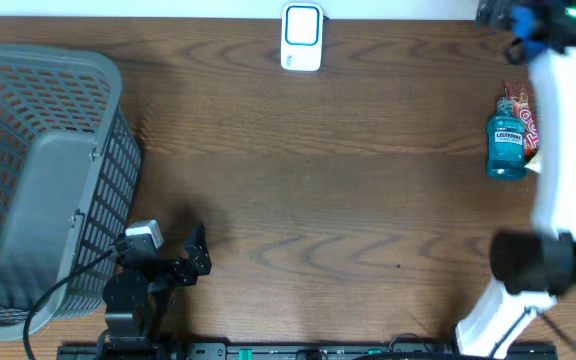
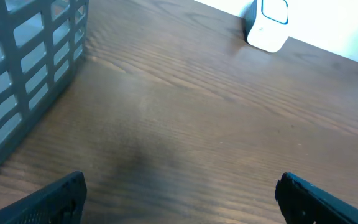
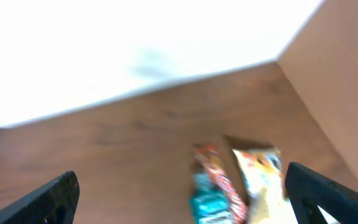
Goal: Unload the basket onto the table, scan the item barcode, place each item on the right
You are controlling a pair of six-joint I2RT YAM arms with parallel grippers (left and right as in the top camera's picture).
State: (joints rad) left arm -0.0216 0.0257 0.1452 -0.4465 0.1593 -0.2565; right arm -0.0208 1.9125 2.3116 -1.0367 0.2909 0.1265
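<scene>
Leftmost — you have the grey basket (image 1: 38,170) on the wooden table (image 1: 348,200), filling the left edge; its slatted wall also shows at the left of the left wrist view.

Just right of the basket's near corner, the left gripper (image 1: 204,252) sits low by the front edge of the table. From its wrist camera you see both fingers (image 2: 55,199) at the bottom corners, spread wide, with only bare wood between them: jaws apart, holding nothing.

Centre, far edge — the white scanner (image 1: 302,38) stands upright, well apart from both grippers. It also shows at the top right of the left wrist view.

Right side: the teal mouthwash bottle (image 1: 506,145) lies on the table near the right edge, touching the snack packets (image 1: 528,125) beside it. You can see its label in the overhead view, but it is too small to tell where the barcode sits. The bottle is well apart from the scanner.

Far right, the white right arm runs up along the table's edge, just beside the bottle; its upper end is blurred overhead. The right gripper (image 3: 182,174) looks down on the bottle and packets. Its fingers (image 3: 55,199) stand wide apart at the frame corners, so the jaws are spread and nothing is gripped. That view is motion-blurred.
</scene>
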